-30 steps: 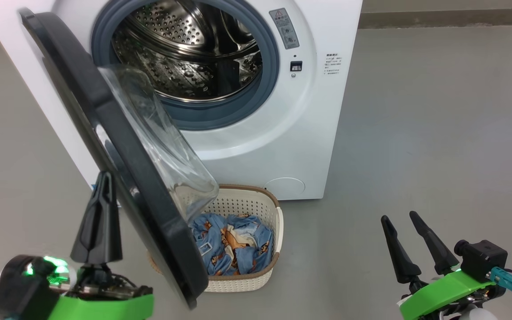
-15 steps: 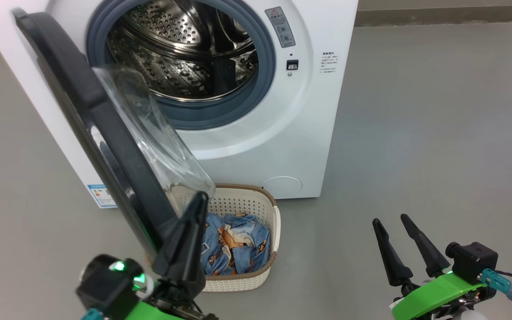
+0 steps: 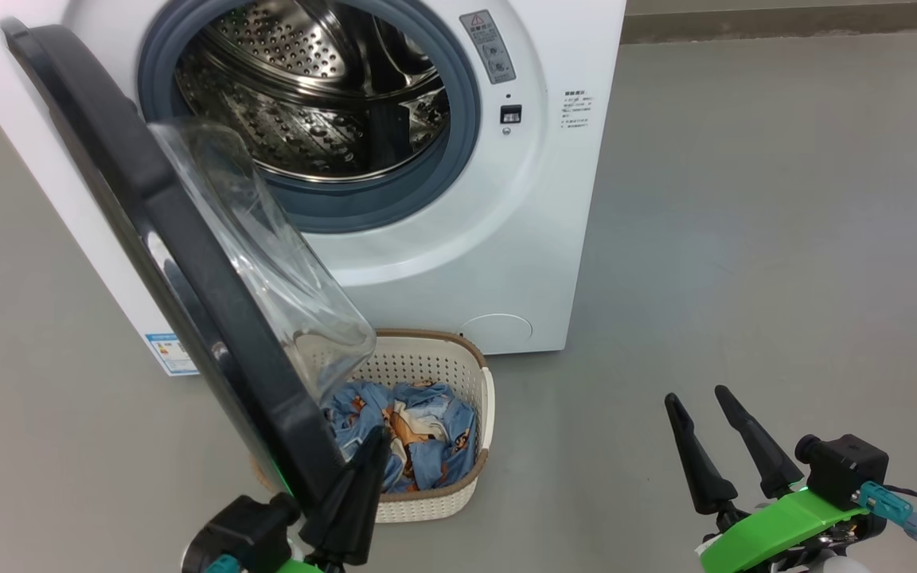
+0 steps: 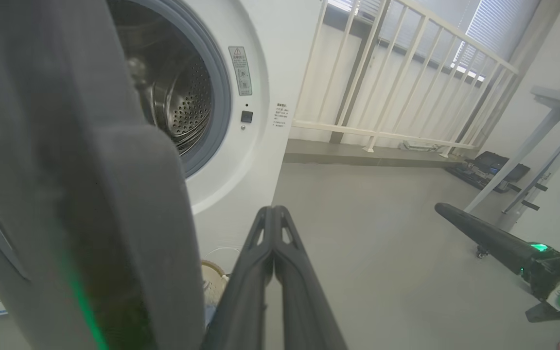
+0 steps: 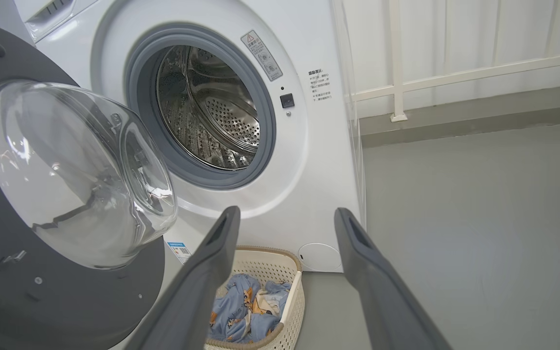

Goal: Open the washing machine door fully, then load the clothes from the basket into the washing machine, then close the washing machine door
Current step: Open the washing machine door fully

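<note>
- Grey floor [image 3: 745, 199]; the washing machine door [image 3: 148, 207] stands partly open on the washing machine [image 3: 506, 239], overhanging the basket [image 3: 442, 362].
- The left gripper [image 3: 375, 446] is pressed together, empty, just beside the door's lower edge; the right gripper [image 3: 696, 395] is spread, empty.
- The clothes [image 3: 419, 434] lie in the basket: soft, light, likely to drape; pinch a raised fold.

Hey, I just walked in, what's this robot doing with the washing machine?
It's partway through a laundry load. The washing machine door stands partly open, swung out near the basket. The left claw is shut right beside the door's lower edge; whether they touch is unclear. The clothes lie in the basket and the drum looks empty. The right claw is open above the floor, holding nothing.
</note>
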